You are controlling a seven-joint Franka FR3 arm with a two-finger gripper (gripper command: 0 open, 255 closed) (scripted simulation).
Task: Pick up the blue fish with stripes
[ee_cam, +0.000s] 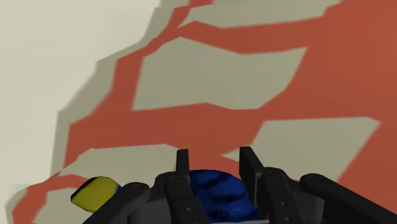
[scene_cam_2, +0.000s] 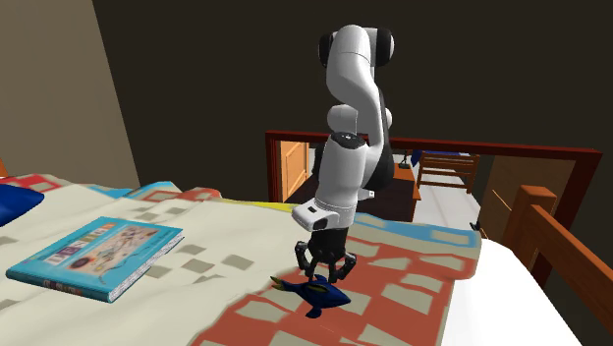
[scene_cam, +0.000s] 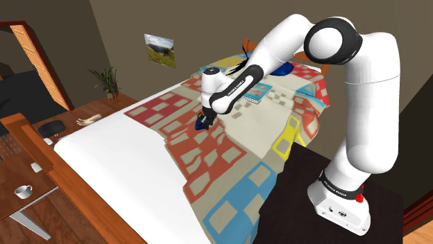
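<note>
In the shoulder view, the black two-finger gripper point(scene_cam: 203, 121) is down on the red, blue and cream patchwork quilt point(scene_cam: 229, 156) mid-bed. It is well clear of the wooden bed frame point(scene_cam: 66, 179) and the plain white sheet point(scene_cam: 118, 152), with open quilt all round it.

In the second exterior view, the small blue fish with a yellow end point(scene_cam_2: 319, 293) lies flat on the quilt under the gripper. The light-blue picture book point(scene_cam_2: 96, 256) is well apart from it.

In the wrist view, the fingers point(ee_cam: 183, 167) pinch the fish's deep-blue body, which is marked with darker stripes. Its yellow end sticks out sideways.
</note>
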